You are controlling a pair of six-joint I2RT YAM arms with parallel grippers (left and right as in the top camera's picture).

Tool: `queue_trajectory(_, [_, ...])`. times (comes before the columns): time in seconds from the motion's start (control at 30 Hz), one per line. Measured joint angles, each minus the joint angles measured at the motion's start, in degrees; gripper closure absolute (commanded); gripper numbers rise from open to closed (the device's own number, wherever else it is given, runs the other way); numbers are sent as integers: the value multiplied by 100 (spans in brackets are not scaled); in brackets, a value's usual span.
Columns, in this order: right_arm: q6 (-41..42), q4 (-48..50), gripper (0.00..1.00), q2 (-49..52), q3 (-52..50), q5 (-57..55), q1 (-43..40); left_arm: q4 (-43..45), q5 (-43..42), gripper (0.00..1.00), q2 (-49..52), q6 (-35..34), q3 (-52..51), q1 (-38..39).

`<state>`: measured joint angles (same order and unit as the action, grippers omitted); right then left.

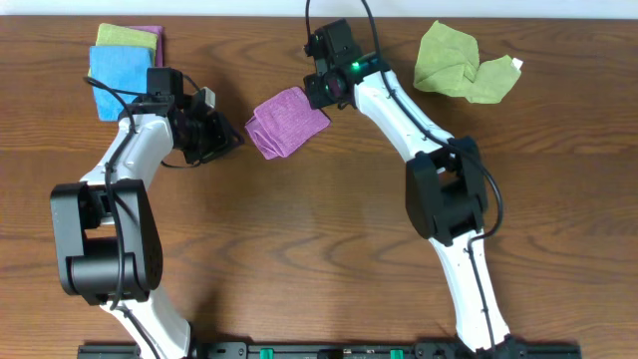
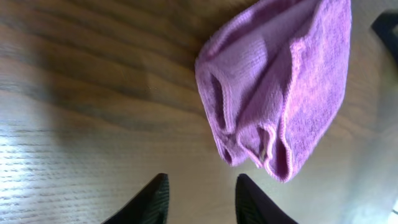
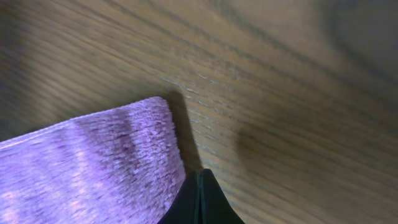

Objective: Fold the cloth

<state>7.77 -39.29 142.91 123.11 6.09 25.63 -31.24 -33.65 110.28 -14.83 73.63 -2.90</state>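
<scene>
The cloth (image 1: 287, 122) sits near the middle of the counter (image 1: 329, 249), a little toward the far edge, and it is already down to a small, thick bundle. From the left wrist camera the layers show stacked, with looped hems bulging open at the near end, so I'd call the fold largely made but not tidy. What seems left is a flattening or squaring-up, and maybe one more fold.

The left gripper (image 2: 202, 180) hangs just short of the bundle, fingers spread, nothing between them. The right gripper (image 3: 199, 186) sits at the cloth's far-right corner, fingers pressed tight together. The fabric's edge runs right up against them, but no cloth shows pinched between.

A crumpled light-green cloth (image 1: 464, 62) lies toward the far-right corner. A blue cloth (image 1: 118, 72) with another green one (image 1: 127, 37) beneath rests at the far-left corner. Both are well apart from the bundle, so nothing blocks either arm. The only crowding is the two grippers closing in from opposite sides.
</scene>
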Motion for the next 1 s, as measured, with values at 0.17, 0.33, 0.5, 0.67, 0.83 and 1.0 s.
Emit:
queue_trajectory(0.17, [151,11,99,251,0,-24,0,155,136,50,0,-61,0,0])
queue_trajectory(0.33, [308,-7,99,302,0,0,0,229,197,42,0,-120,0,0])
queue_trajectory(0.5, [413,-17,99,308,0,66,0,367,238,40,0,-133,-33,0])
queue_trajectory(0.67, [555,-55,99,308,0,289,20,739,68,40,52,-162,-343,2])
queue_trajectory(0.83, [590,-173,99,308,4,391,103,951,-90,39,144,-190,-507,83])
queue_trajectory(1.0, [590,-208,99,308,7,444,254,1128,-155,34,146,-195,-509,306])
